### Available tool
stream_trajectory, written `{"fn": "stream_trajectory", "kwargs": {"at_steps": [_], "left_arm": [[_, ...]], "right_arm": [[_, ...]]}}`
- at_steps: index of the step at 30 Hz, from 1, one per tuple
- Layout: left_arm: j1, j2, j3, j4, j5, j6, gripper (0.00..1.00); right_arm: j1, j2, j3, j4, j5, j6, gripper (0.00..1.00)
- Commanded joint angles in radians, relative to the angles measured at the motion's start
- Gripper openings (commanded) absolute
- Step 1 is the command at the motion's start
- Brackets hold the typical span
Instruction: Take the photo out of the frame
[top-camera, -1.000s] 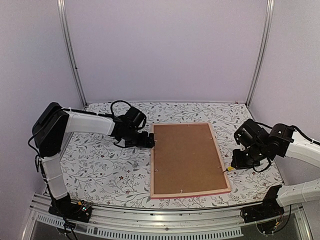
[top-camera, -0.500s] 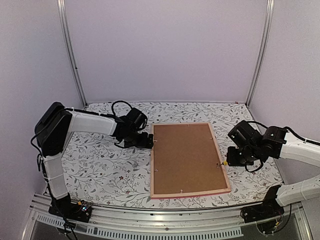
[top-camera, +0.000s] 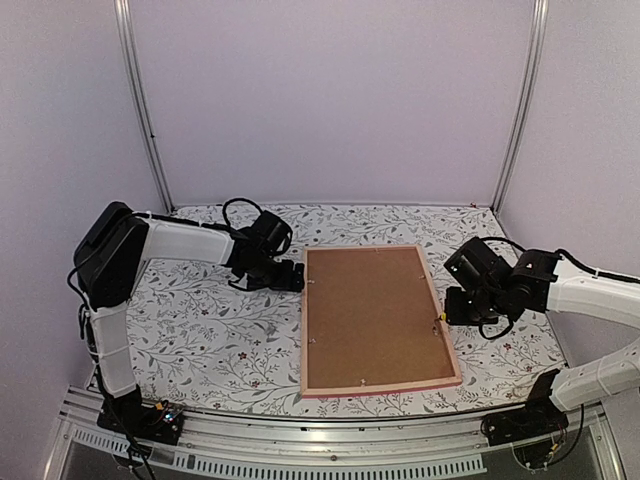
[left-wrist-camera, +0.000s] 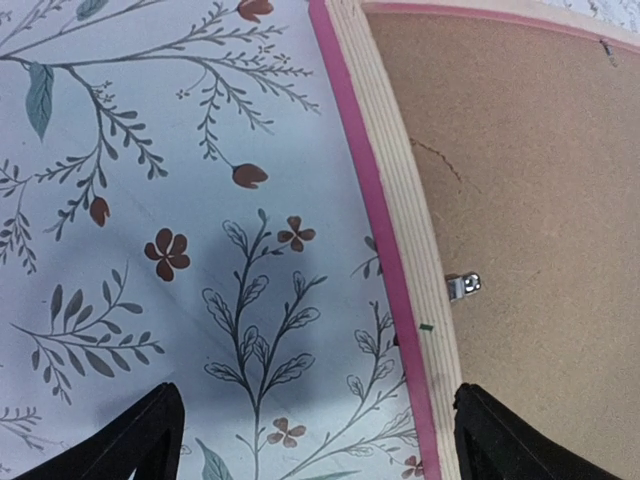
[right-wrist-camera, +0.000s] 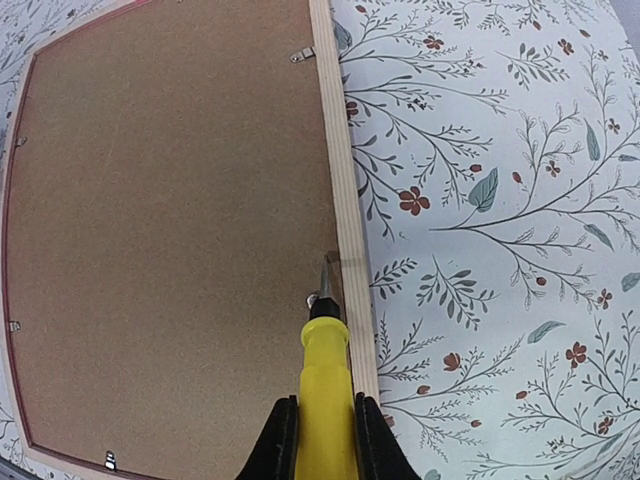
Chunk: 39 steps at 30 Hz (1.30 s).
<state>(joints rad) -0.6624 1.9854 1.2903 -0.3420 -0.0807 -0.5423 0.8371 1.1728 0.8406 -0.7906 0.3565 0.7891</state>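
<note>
The frame (top-camera: 303, 335) lies face down on the floral table, its pink rim and pale wooden edge (left-wrist-camera: 395, 230) around a brown backing board (top-camera: 372, 315). The photo is hidden under that board. My left gripper (left-wrist-camera: 315, 440) is open at the frame's far left edge; one fingertip (left-wrist-camera: 140, 440) is over the cloth and the other (left-wrist-camera: 510, 445) over the board, near a metal clip (left-wrist-camera: 463, 286). My right gripper (right-wrist-camera: 325, 435) is shut on a yellow screwdriver (right-wrist-camera: 325, 385). The screwdriver's metal tip (right-wrist-camera: 326, 272) rests at the inner side of the frame's right edge (right-wrist-camera: 335, 150), beside a small fastener.
Small metal clips hold the board along the frame's edges, one at the far right (right-wrist-camera: 302, 54) and one at the near edge (right-wrist-camera: 110, 459). The floral tablecloth (top-camera: 210, 330) spreads on both sides. Pale walls and metal posts (top-camera: 140, 110) close in the back.
My right arm has swung left and away from me, carrying the screwdriver along the frame's right edge. The left gripper has crept slightly along the frame's left edge.
</note>
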Motion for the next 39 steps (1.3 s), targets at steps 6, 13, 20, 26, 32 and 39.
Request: {"fn": "stream_trajectory", "kwargs": {"at_steps": [6,13,20,26,32,39], "left_arm": [[0.007,0.009,0.023,-0.009,0.027,0.008,0.95],[0.006,0.013,0.020,-0.006,0.044,0.005,0.95],[0.004,0.021,0.027,-0.007,0.057,0.009,0.95],[0.003,0.020,0.031,-0.011,0.063,0.016,0.95],[0.001,0.018,0.023,-0.014,0.064,0.018,0.95],[-0.006,0.021,0.030,-0.018,0.071,0.022,0.95]], "right_arm": [[-0.006,0.069,0.019,0.014,0.074,-0.016,0.00],[-0.058,0.129,0.020,0.138,0.145,-0.048,0.00],[-0.123,0.179,0.011,0.351,0.161,-0.142,0.00],[-0.172,0.242,0.029,0.439,0.154,-0.214,0.00],[-0.183,0.277,0.043,0.484,0.142,-0.242,0.00],[-0.205,0.305,0.052,0.541,0.125,-0.269,0.00]]}}
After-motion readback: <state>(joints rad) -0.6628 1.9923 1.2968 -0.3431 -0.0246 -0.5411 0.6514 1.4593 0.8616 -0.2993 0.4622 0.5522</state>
